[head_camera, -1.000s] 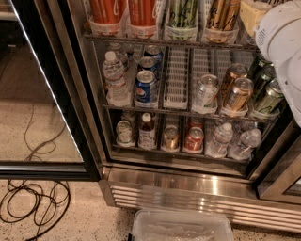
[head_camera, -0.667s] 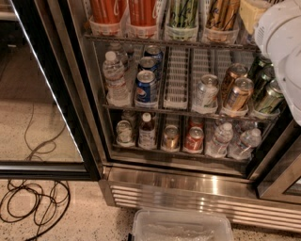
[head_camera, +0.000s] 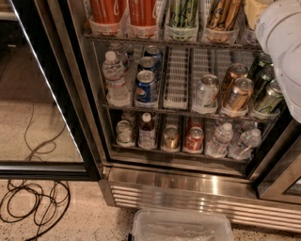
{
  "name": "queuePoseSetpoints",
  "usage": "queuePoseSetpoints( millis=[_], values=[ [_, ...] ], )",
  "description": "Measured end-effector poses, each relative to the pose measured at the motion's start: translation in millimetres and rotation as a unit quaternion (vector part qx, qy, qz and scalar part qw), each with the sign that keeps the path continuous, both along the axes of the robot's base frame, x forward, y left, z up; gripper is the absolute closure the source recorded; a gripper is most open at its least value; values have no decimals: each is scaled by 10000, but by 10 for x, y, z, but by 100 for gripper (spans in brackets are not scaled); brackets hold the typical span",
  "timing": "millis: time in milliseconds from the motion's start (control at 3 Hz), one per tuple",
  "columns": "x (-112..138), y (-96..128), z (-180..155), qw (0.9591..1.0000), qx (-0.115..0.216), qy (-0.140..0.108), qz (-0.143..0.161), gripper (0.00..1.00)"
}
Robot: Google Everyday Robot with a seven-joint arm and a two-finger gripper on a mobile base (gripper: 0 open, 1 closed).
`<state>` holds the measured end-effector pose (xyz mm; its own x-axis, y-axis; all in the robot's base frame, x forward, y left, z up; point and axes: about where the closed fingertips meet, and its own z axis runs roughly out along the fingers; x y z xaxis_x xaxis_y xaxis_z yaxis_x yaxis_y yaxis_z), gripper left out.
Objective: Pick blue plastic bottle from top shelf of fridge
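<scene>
The fridge stands open, and its black-framed glass door is swung out to the left. The top shelf runs along the upper edge of the view; its white lane trays hold tall orange, green and brown cans. The blue plastic bottle does not show clearly. A pale object at the shelf's right end is cut off by the frame and half hidden by my arm. My gripper is out of view; only the arm's white housing shows at the upper right, in front of the shelf.
The middle rack holds a water bottle, Pepsi cans and silver, bronze and green cans. The lowest rack holds small bottles and cans. A clear plastic bin sits on the floor before the louvred base. Black cables lie at the lower left.
</scene>
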<state>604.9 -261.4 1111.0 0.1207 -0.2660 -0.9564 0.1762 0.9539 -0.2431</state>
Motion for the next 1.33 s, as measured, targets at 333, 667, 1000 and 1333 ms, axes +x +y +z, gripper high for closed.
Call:
queuePoseSetpoints(
  millis=[333,667,1000,1333],
  values=[
    [11,-86,6,9999,15,-42,-127,40],
    [40,-177,-38,9997,39,-21,-247,40],
    [83,-287,-120,9993,45,64,-373,39],
    [144,-344,-163,9990,38,99,-424,39]
  ],
)
